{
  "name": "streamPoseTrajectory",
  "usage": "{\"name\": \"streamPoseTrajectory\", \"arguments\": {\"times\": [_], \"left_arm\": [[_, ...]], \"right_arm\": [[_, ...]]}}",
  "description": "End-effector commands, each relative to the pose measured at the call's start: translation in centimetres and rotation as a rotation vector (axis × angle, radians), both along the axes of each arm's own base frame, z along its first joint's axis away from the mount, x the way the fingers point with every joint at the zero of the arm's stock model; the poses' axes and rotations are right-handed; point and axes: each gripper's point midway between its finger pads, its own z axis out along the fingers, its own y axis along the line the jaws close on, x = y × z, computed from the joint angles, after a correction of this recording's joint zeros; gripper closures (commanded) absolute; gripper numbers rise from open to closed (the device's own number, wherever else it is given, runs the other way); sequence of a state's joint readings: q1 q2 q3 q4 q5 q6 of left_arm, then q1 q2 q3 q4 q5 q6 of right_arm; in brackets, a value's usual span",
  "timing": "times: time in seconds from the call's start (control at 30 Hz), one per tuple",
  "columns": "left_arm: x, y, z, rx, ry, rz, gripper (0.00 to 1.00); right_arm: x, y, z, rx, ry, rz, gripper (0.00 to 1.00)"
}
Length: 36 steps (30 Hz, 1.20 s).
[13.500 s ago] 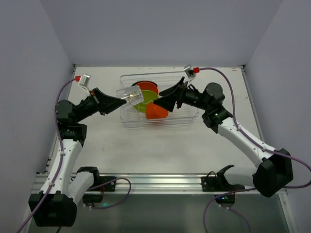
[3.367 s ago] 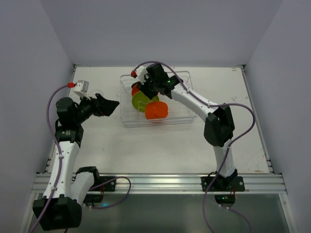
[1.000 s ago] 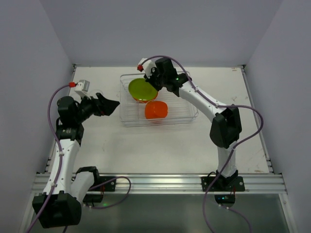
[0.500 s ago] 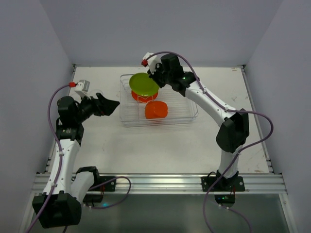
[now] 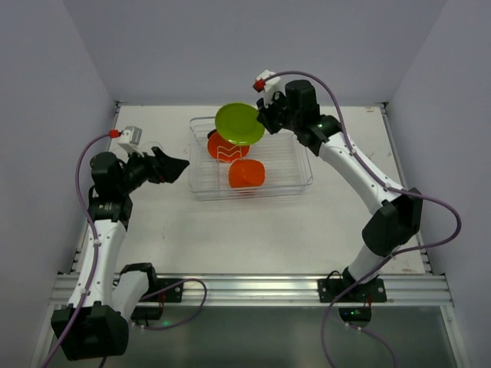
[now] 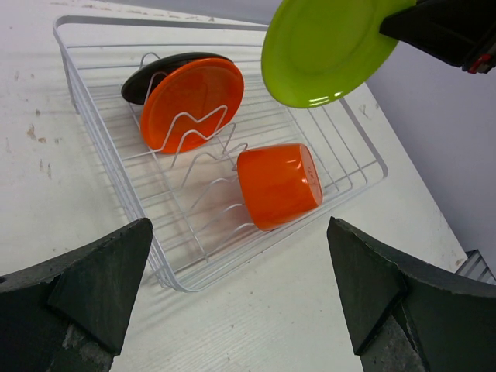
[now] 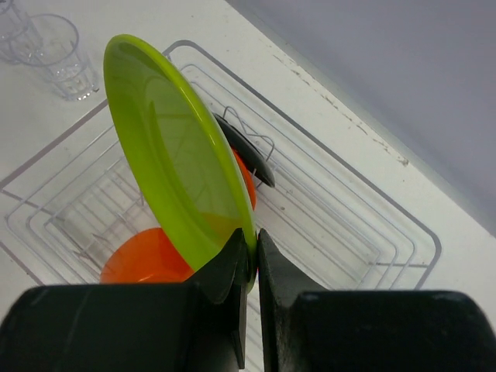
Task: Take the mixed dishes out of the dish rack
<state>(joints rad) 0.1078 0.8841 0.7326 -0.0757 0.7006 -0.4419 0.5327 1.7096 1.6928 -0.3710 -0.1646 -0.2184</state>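
Lime green plate (image 5: 240, 124) held aloft over dish rack (image 5: 285, 165) by extended right claw (image 7: 251, 249).

The lime green plate (image 6: 325, 50) is smooth, glossy plastic, with bright highlights near its rim. The orange plate (image 6: 194, 85) has a softer satin sheen, and the black plate (image 6: 147, 74) behind it looks smooth and dull. The orange cup (image 6: 279, 184) is matt plastic. The dish rack (image 6: 155, 22) is thin, smooth, pale wire. The glass cups (image 7: 66, 54) are clear, and the table (image 6: 31, 155) is matt white and scuffed.
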Motion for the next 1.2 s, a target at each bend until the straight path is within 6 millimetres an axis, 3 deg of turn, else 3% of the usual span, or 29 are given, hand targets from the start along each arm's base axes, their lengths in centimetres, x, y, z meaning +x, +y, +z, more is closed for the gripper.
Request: {"name": "streamPoseTrajectory", "arguments": {"times": [0.0,0.3,0.93,1.17], "left_arm": [[-0.2,-0.3,0.6,0.010,-0.038,-0.022,0.00],[-0.3,-0.3,0.6,0.008,-0.040,-0.025,0.00],[-0.3,-0.4,0.6,0.006,-0.040,-0.026,0.00],[-0.4,-0.4,0.6,0.002,-0.040,-0.030,0.00]], "right_arm": [[-1.0,-0.9,5.1,0.164,-0.070,-0.010,1.00],[-2.3,-4.1,4.9,0.312,0.003,-0.092,1.00],[-4.5,-15.6,3.3,0.654,0.087,-0.331,1.00],[-5.0,-19.6,1.2,0.789,0.127,-0.410,1.00]]}}
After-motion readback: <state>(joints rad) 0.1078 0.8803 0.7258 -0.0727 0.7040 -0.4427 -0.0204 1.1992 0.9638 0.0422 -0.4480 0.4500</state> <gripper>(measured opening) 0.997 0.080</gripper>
